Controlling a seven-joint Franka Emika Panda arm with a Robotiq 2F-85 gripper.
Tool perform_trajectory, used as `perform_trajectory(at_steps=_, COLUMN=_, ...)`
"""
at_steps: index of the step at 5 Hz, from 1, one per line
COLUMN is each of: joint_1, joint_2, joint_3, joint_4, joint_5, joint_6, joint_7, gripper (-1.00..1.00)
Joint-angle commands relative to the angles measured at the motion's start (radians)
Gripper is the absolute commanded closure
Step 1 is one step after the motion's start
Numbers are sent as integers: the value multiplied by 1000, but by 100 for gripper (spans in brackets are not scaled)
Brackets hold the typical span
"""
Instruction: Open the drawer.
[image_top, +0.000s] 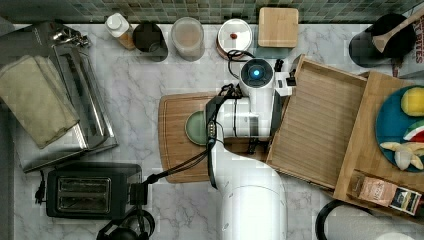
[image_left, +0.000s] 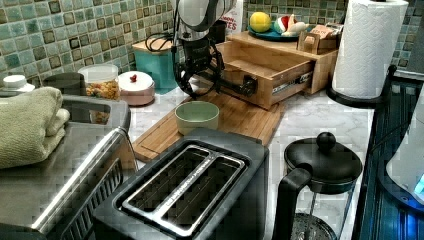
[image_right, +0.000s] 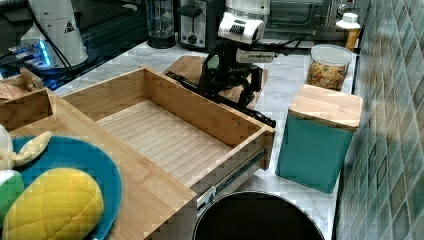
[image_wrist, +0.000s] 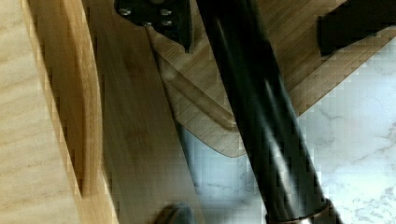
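Standing pulled well out of its wooden cabinet (image_top: 360, 150), the drawer (image_top: 320, 125) overhangs the bamboo cutting board (image_top: 175, 145); the gripper (image_right: 227, 80) sits at its black bar handle (image_right: 220, 98), fingers spread wide

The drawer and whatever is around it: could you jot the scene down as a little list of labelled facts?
drawer: pulled far out of its wooden cabinet, inside bare
handle: long black bar across the drawer's front
gripper: at the handle, near the middle of the bar
cutting board: lies flat on the marble counter, in front of the drawer
bowl: green, sits on the cutting board
plate: blue, holds toy fruit on top of the cabinet
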Motion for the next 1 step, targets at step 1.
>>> perform_trajectory(at_steps=1, joint_1=165, joint_2=-6, joint_3=142, joint_4=124, joint_5=41, joint_6=57, joint_7=89, gripper=-100)
